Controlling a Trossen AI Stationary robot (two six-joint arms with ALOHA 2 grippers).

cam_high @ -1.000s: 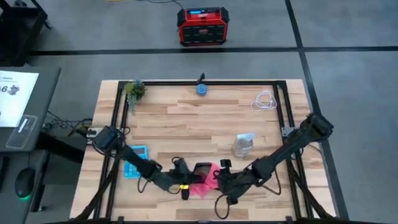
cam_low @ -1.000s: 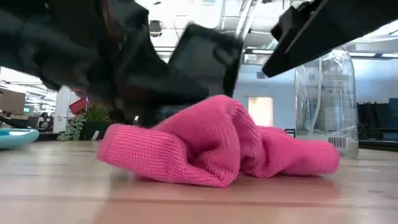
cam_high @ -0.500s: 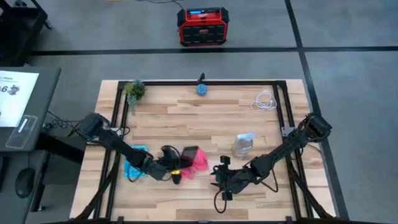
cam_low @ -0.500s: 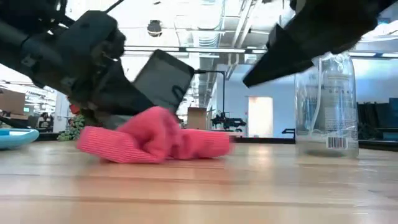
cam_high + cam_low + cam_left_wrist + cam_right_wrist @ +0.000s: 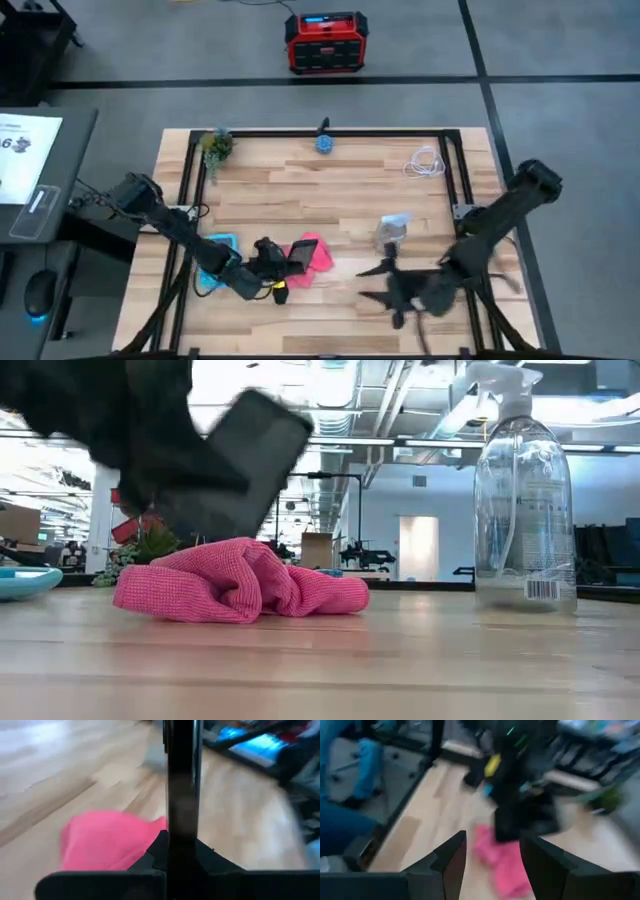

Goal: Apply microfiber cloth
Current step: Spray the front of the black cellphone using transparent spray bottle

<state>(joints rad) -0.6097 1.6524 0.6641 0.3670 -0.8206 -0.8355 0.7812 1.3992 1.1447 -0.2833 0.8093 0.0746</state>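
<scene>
A: Where's your microfiber cloth [image 5: 238, 580]?

B: Bunched on the tabletop [image 5: 330, 195], under the left pincer [image 5: 283, 262], which clamps the black phone [image 5: 245, 455] edge-on. Your right pincer [image 5: 490, 857] is spread wide, empty; blur hides it from above.

The surface [image 5: 320, 195] is light planked wood inside a black frame. A crumpled microfiber cloth [image 5: 318, 255] lies near its front edge — a light blue calculator [image 5: 213, 265] sits to the left. A clear spray bottle [image 5: 392, 231] stands to the cloth's right (upright). At the back lie a small plant [image 5: 216, 146], a blue object [image 5: 325, 143] and a coiled white cable [image 5: 426, 163].
</scene>
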